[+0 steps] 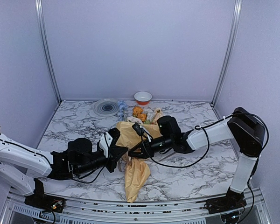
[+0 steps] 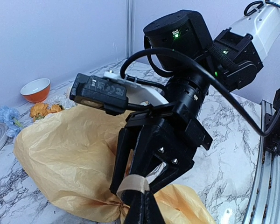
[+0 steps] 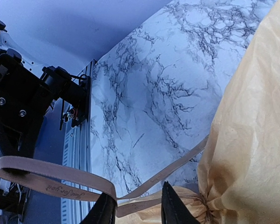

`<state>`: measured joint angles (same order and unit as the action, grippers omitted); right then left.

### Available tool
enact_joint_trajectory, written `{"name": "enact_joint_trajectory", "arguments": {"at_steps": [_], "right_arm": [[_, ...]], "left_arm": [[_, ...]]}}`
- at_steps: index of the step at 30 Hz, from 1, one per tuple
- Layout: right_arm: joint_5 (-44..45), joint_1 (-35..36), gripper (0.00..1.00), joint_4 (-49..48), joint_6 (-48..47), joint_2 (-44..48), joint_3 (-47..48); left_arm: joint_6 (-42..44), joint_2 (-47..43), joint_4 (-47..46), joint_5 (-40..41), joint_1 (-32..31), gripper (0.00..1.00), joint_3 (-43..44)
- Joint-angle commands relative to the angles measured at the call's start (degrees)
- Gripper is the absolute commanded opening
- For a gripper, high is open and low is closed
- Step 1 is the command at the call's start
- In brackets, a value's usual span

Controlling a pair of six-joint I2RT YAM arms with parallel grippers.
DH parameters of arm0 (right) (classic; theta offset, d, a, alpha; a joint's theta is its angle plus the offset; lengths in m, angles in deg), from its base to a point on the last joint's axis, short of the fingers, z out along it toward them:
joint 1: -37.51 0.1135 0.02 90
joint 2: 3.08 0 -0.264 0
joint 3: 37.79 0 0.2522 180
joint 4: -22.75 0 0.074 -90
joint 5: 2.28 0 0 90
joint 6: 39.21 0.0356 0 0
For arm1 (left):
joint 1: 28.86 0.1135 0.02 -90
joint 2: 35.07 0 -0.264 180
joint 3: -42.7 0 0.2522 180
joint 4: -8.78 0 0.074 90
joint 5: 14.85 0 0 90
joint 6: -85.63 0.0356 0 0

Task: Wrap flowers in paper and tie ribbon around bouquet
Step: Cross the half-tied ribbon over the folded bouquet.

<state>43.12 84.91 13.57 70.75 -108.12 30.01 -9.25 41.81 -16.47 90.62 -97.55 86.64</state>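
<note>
a: seen from above, where is everything?
b: the bouquet [image 1: 128, 133] lies across the marble table [image 1: 200, 172], with the flowers [image 1: 140, 112] at its far end and the paper [image 1: 136, 177] flaring at its near end. my left gripper [image 1: 121, 151] is at the bouquet's left side. my right gripper [image 1: 132, 151] is at its pinched waist, and the two almost touch. an orange bowl [image 1: 143, 97] and a grey plate [image 1: 106, 107] sit beyond the bouquet's flower end.
a: and from the left wrist?
b: my left fingers are pressed together on the ribbon [image 2: 133, 183], a flat tan band at the bouquet's waist. the right jaws stand apart on either side of that band.
a: and from the right wrist?
b: my right fingers are partly spread and grip nothing. the ribbon runs through the gap between them and loops away from the bouquet. it passes loosely around the bouquet's waist.
</note>
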Motion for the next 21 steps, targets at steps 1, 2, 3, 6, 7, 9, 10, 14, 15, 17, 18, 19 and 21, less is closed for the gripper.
{"name": "enact_joint_trajectory", "arguments": {"at_steps": [1,2,3,6,7,9,10,14,15,17,18,19,21], "right_arm": [[-2.9,2.7,0.35,-4.2,1.7,-1.7,0.3],[-2.9,2.9,0.37,-4.6,1.7,-1.6,0.2],[-3.1,3.0,0.38,-4.8,1.7,-1.6,0.2],[-3.9,3.5,0.44,-5.2,1.5,-1.7,0.7],[-4.1,3.7,0.46,-5.3,1.4,-1.7,0.8],[-3.8,4.0,0.48,-5.3,1.2,-1.9,1.1],[-3.2,4.0,0.48,-5.1,1.1,-1.9,1.2],[0.6,4.0,0.45,-3.0,-0.1,-2.2,2.3],[1.9,4.0,0.45,-2.2,-0.6,-2.2,2.7],[4.4,4.0,0.44,0.2,-2.0,-2.2,4.0],[5.4,4.0,0.43,1.5,-2.9,-2.1,4.5],[6.5,4.0,0.44,2.4,-3.7,-1.8,4.8],[8.6,4.0,0.46,3.4,-4.8,-1.2,5.0]], "left_arm": [[2.9,-3.5,2.8,1.2,-0.2,0.00,1.7],[3.6,-4.2,3.3,1.8,-0.2,0.00,2.0],[4.3,-4.6,3.8,2.3,-0.2,0.00,2.3],[6.1,-5.3,5.5,3.9,-0.2,0.00,3.0],[6.5,-5.4,5.9,4.3,-0.2,0.00,3.4],[6.9,-5.6,6.6,4.7,-0.2,0.00,3.8],[6.9,-5.7,6.9,4.4,-0.2,0.00,4.0],[6.1,-6.5,7.3,1.9,-0.2,0.00,3.9],[5.9,-6.8,7.4,1.7,-0.3,0.00,3.7],[5.7,-7.4,7.7,1.4,-0.2,0.00,3.5],[5.6,-7.9,7.8,1.0,-0.2,0.00,3.4],[5.5,-8.5,7.9,0.5,-0.2,0.00,3.2],[5.5,-9.5,7.9,-1.4,-0.2,0.00,3.0]]}}
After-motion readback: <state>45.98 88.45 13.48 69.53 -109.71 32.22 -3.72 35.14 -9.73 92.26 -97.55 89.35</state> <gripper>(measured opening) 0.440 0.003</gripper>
